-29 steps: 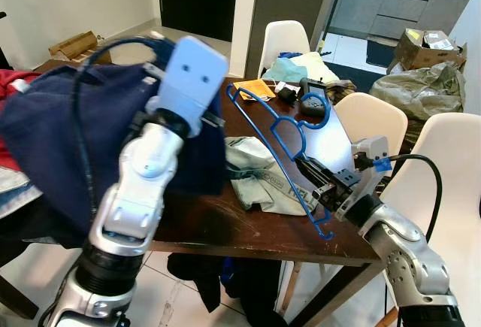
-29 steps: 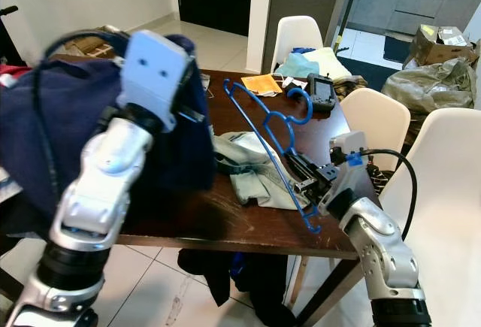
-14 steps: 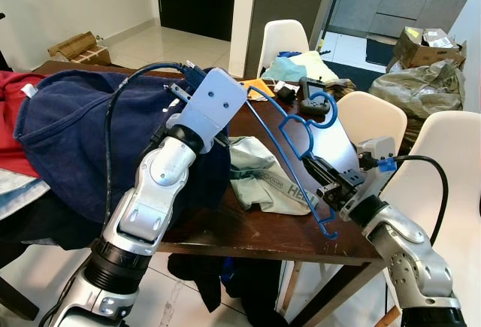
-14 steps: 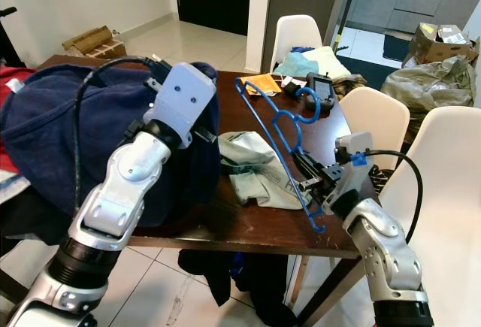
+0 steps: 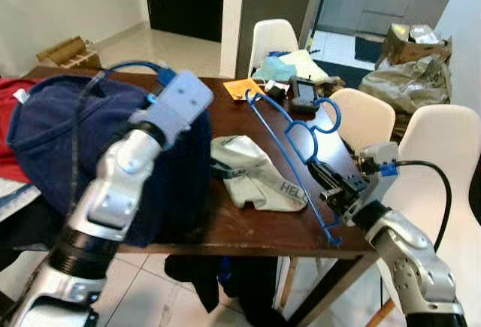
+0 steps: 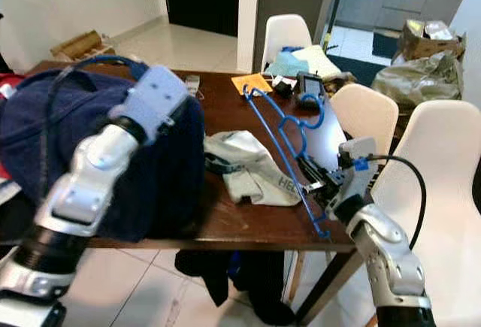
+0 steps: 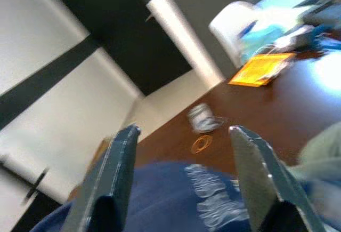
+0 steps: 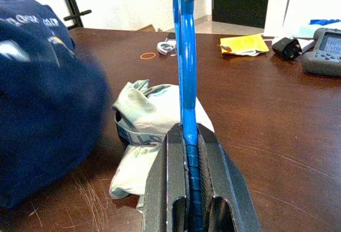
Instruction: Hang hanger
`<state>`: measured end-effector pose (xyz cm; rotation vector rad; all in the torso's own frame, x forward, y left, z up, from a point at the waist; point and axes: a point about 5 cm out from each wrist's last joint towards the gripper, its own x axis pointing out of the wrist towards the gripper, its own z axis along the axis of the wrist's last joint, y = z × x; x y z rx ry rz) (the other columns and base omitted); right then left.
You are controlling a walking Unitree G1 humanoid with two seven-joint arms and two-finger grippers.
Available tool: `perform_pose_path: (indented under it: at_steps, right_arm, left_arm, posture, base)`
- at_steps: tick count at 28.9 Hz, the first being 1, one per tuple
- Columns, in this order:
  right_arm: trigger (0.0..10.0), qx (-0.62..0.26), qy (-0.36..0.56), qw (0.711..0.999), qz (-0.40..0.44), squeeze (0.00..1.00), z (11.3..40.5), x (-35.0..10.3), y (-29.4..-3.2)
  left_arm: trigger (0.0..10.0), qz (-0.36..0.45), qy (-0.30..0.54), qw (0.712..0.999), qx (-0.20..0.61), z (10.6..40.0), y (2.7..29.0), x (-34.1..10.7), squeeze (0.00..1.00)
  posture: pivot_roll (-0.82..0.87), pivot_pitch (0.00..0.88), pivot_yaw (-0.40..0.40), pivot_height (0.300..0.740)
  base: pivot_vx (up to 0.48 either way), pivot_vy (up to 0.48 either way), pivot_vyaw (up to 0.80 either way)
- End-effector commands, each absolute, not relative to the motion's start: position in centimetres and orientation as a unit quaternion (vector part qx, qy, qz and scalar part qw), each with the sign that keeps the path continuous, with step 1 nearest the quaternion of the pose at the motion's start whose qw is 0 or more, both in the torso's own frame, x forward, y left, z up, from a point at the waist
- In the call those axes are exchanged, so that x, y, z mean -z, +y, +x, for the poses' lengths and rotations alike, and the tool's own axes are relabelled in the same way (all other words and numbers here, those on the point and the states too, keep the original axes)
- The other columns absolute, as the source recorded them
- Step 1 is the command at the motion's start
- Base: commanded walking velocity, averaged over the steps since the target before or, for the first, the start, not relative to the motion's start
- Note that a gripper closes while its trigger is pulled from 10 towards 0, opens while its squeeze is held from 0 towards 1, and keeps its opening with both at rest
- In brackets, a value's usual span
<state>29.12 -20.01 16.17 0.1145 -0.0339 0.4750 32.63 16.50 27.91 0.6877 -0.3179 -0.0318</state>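
Observation:
The blue plastic hanger (image 5: pixel 297 143) stands tilted over the right end of the dark wooden table (image 5: pixel 248 229), hook (image 5: pixel 328 114) uppermost. My right gripper (image 5: pixel 336 189) is shut on its shoulder, near the hook; the right wrist view shows the shoulder (image 8: pixel 185 66) clamped between the fingers (image 8: pixel 162 178). My left arm (image 5: pixel 120 184) reaches over a navy sweatshirt (image 5: pixel 52 131) heaped on the table's left side. In the left wrist view my left gripper (image 7: pixel 184 130) is open above the navy cloth (image 7: pixel 176 200), with nothing between its fingers.
A pale green garment (image 5: pixel 252 180) lies mid-table under the hanger. An orange envelope (image 5: pixel 242 86) and a black device (image 5: pixel 304 94) sit at the far end. White chairs (image 5: pixel 443 161) stand at the right and behind. Dark clothes (image 5: pixel 218 282) lie under the table; boxes and bags at the back right.
The navy sweatshirt, raised a second ago, now lies heaped on the table. My left arm has swung lower and to the left. The right gripper keeps the hanger in about the same place.

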Motion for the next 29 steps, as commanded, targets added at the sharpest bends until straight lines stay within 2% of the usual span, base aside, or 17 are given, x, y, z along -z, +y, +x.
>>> perform_pose_path:
  at_steps: [1,6,7,9,10,11,12,17,18,19,29]
  right_arm:
    - [10.0,-0.236,-0.025,0.97,0.05,0.0,29.2,-16.6,-20.3]
    - [10.0,-0.244,-0.023,0.968,0.051,0.0,29.3,-16.6,-20.2]
    - [10.0,-0.253,-0.023,0.966,0.051,0.0,29.6,-16.6,-19.9]
    - [10.0,-0.255,-0.022,0.965,0.051,0.0,29.7,-16.6,-19.9]
    - [10.0,-0.261,-0.023,0.964,0.051,0.0,29.9,-16.7,-19.7]
    - [10.0,-0.261,-0.023,0.964,0.051,0.0,29.9,-16.7,-19.7]
    - [10.0,-0.264,-0.023,0.963,0.051,0.0,30.0,-16.7,-19.6]
    - [10.0,-0.276,-0.019,0.96,0.043,0.0,30.3,-16.8,-19.5]
    - [10.0,-0.276,-0.019,0.96,0.043,0.0,30.3,-16.8,-19.5]
    - [10.0,-0.283,-0.015,0.958,0.038,0.0,30.5,-16.8,-19.5]
    - [10.0,-0.288,-0.014,0.957,0.034,0.0,31.1,-16.9,-19.6]
  left_arm:
    - [10.0,0.314,-0.15,0.937,0.0,31.1,16.4,-28.2,1.0]
    - [10.0,0.274,-0.156,0.949,-0.004,29.1,15.4,-28.3,1.0]
    - [10.0,0.254,-0.163,0.953,-0.025,27.5,15.3,-28.1,1.0]
    - [10.0,0.249,-0.163,0.954,-0.033,27.0,15.4,-28.0,1.0]
    - [10.0,0.242,-0.147,0.958,-0.044,26.4,15.9,-27.2,0.84]
    - [10.0,0.242,-0.147,0.958,-0.044,26.4,15.9,-27.2,0.84]
    - [10.0,0.232,-0.129,0.963,-0.051,26.0,16.3,-26.5,0.0]
    - [10.0,0.134,-0.043,0.988,-0.065,23.6,16.6,-23.9,0.0]
    - [10.0,0.134,-0.043,0.988,-0.065,23.6,16.6,-23.9,0.0]
    - [10.0,0.112,-0.017,0.991,-0.07,22.2,16.8,-23.4,0.0]
    - [10.0,0.096,0.005,0.987,-0.131,20.0,18.5,-23.5,0.0]
  posture:
    - [0.07,0.024,-0.048,0.74]
    - [0.1,0.03,-0.054,0.74]
    - [0.11,0.031,-0.058,0.74]
    - [0.11,0.031,-0.058,0.74]
    - [0.12,0.029,-0.058,0.74]
    - [0.12,0.029,-0.058,0.74]
    - [0.13,0.031,-0.058,0.74]
    - [0.14,0.033,-0.067,0.74]
    - [0.14,0.033,-0.067,0.74]
    - [0.15,0.038,-0.069,0.74]
    - [0.18,0.037,-0.083,0.74]
  base:
    - [0.0,0.0,0.0]
    - [0.0,0.0,0.0]
    - [0.0,0.0,0.0]
    - [0.0,0.0,0.0]
    - [0.0,0.0,0.0]
    - [0.0,0.0,0.0]
    - [0.0,0.0,0.0]
    - [0.0,0.0,0.0]
    - [0.0,0.0,0.0]
    - [0.0,0.0,0.0]
    - [0.0,0.0,0.0]
